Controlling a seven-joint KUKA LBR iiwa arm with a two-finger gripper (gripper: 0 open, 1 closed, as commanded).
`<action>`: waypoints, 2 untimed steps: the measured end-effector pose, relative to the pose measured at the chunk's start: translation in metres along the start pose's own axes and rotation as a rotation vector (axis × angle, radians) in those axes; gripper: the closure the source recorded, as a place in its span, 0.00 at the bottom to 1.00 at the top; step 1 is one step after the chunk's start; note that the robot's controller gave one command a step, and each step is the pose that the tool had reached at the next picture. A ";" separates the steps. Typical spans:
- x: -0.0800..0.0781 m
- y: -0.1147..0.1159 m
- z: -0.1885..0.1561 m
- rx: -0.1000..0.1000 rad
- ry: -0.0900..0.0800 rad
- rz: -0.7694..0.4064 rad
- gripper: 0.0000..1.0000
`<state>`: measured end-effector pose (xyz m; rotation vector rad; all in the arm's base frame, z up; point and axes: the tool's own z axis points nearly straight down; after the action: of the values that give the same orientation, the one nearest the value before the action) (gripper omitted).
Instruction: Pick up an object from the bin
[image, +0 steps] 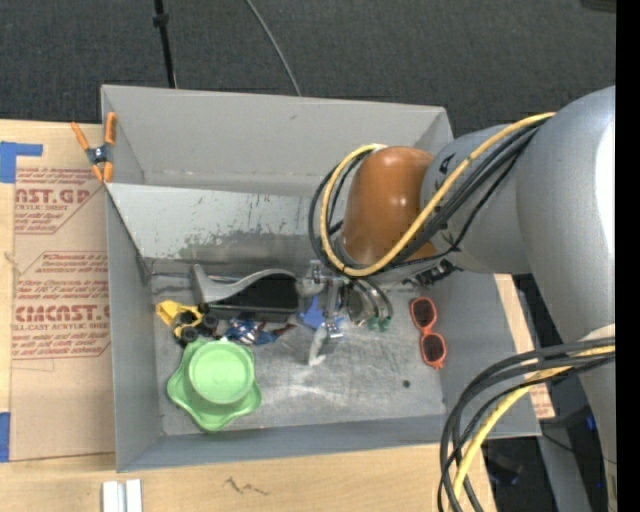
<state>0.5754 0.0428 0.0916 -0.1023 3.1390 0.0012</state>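
Lying near the middle of the bin floor, a small blue piece (311, 318) is sitting right against the left side of the gripper (322, 345) and is the thing closest to it; its exact kind is too small to tell. The gripper is hanging low over the floor, its tip pointing down at a bare scuffed patch just below that blue piece. Whether it is released or clenched cannot be told from this angle. Just left of the blue piece a black boxy object (262, 294) is lying flat, with a grey strap (235, 281) curving along its upper edge. Below that a small heap of blue and dark bits (240, 331) is lying, with a yellow item (177, 314) sitting at its left end. A green flower-shaped cup (213, 380) is standing mouth up in the lower left corner, just below the heap. A small green bit (381, 323) is lying just right of the gripper, and orange sunglasses (429, 331) are lying farther right, near the right wall of the grey metal bin (250, 215). The arm's orange cover (385, 205) is hanging above the gripper, with yellow and black cables (330, 215) looping round it.
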 end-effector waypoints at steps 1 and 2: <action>-0.003 -0.001 0.008 0.001 -0.002 -0.060 0.00; -0.001 0.000 0.013 0.003 -0.004 -0.001 0.00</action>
<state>0.5761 0.0427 0.0781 -0.1044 3.1346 -0.0034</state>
